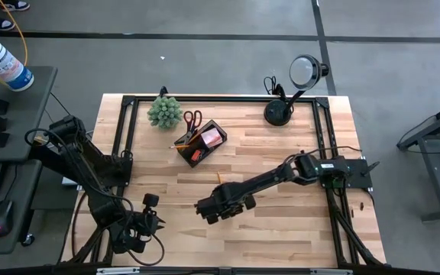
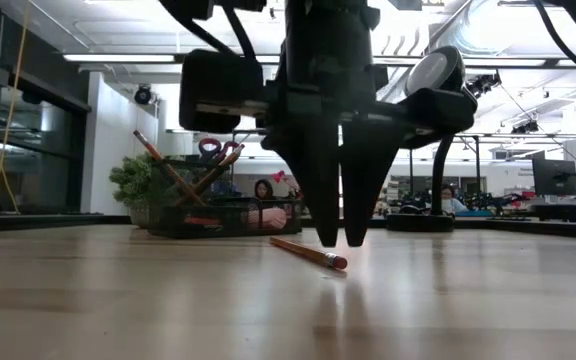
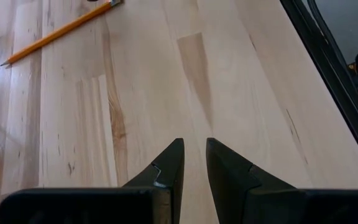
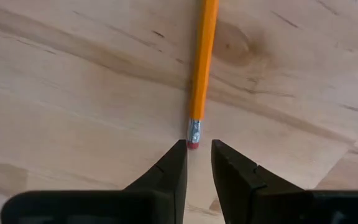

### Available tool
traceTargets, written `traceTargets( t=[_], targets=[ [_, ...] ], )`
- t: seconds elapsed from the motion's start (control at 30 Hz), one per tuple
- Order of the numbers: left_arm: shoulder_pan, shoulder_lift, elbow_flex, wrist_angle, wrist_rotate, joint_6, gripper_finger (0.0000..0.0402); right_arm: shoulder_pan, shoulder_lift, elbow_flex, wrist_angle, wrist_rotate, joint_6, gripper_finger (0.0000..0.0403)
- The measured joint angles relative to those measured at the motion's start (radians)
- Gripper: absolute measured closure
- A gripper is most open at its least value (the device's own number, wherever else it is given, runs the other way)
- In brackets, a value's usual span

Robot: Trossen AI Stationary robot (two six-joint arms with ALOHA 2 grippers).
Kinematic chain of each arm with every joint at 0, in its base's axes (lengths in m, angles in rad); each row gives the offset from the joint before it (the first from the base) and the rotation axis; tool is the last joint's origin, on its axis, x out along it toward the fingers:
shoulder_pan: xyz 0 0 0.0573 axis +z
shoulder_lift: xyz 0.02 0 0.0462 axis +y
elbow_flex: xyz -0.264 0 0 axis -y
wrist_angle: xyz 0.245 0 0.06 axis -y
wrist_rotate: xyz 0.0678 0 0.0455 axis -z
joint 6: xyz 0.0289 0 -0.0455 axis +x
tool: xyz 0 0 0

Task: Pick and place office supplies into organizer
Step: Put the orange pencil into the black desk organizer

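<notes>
Now the right gripper (image 4: pixel 198 155) stands low over the bench (image 1: pixel 281 229), its fingers (image 4: pixel 173 168) close together with only a narrow gap, holding nothing. The orange pencil (image 4: pixel 202 62) lies flat, its eraser end just before the fingertips. The left gripper (image 3: pixel 193 158) waits apart, fingers nearly together and empty. The organizer (image 1: pixel 200 143) stands well beyond.

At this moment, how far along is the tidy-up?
Done: scissors, pink pad and some pencils sit in the organizer. In hand: the right tool is narrowed at the eraser end of the loose pencil, not lifted. Left: putting that pencil away.
</notes>
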Motion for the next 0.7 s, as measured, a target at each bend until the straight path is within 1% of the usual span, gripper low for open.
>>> traceTargets(
  t=[0.7],
  targets=[
    [0.000,0.000,0.000,-0.001,-0.001,0.010,0.0344,-0.009,0.015,0.000,0.010,-0.010,-0.007,0.0336]
  ],
)
